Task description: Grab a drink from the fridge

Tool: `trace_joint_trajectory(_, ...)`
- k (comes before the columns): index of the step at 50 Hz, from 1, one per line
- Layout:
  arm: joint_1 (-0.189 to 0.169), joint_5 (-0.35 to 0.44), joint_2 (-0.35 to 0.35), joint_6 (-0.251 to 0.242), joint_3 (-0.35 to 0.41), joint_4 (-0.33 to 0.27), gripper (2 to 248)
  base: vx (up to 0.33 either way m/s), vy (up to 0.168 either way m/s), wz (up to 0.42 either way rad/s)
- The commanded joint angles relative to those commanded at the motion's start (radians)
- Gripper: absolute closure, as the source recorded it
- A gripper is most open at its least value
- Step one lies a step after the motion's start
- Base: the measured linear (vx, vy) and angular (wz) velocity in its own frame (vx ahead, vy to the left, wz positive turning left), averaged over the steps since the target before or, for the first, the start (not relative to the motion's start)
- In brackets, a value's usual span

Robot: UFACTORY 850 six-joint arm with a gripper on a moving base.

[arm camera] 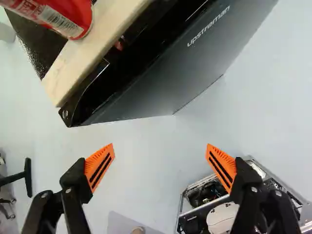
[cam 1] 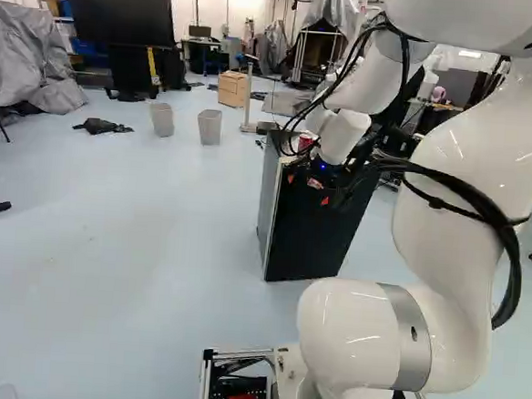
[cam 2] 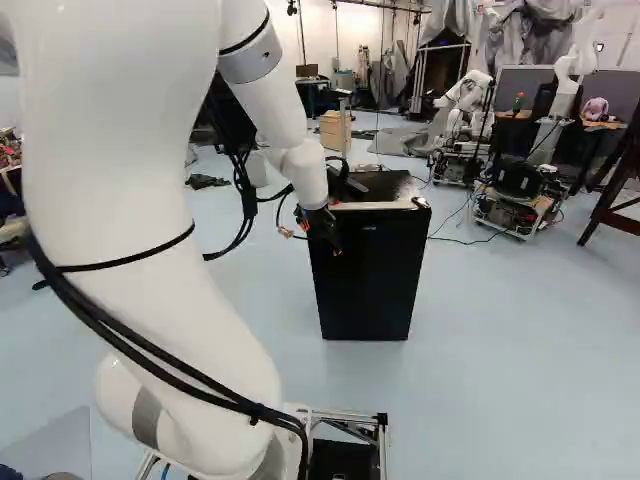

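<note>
Black box-shaped fridge (cam 1: 267, 204): door (cam 2: 368, 280) appears shut, drinks inside hidden. Black, orange-padded gripper (arm camera: 160, 148): spread wide, empty, near fridge's upper front edge. Red metal can (arm camera: 73, 18): atop fridge. Judged step: opening door; next, hook its upper edge, pull.

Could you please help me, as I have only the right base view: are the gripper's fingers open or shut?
Observer: Open. In the wrist view the gripper has its orange pads wide apart, with nothing between them.

Operator: Thank you. Can you see a drink anywhere near the fridge?

Observer: Yes, the wrist view shows a red can on top of the fridge, at the light board along its top edge.

Operator: And is anything on the floor that my arm hides from me?

Observer: Two grey bins, side by side, beyond the fridge and to its left in the left base view.
</note>
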Motion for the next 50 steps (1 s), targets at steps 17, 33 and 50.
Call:
trace_joint_trajectory(17,0.004,0.151,0.045,0.0,0.075,-0.117,3,0.0,0.0,0.0)
trace_joint_trajectory(33,0.005,0.288,0.007,0.0,0.082,-0.253,3,0.0,0.0,0.0)
trace_joint_trajectory(50,0.005,0.426,-0.052,0.0,0.066,-0.403,3,0.0,0.0,0.0)
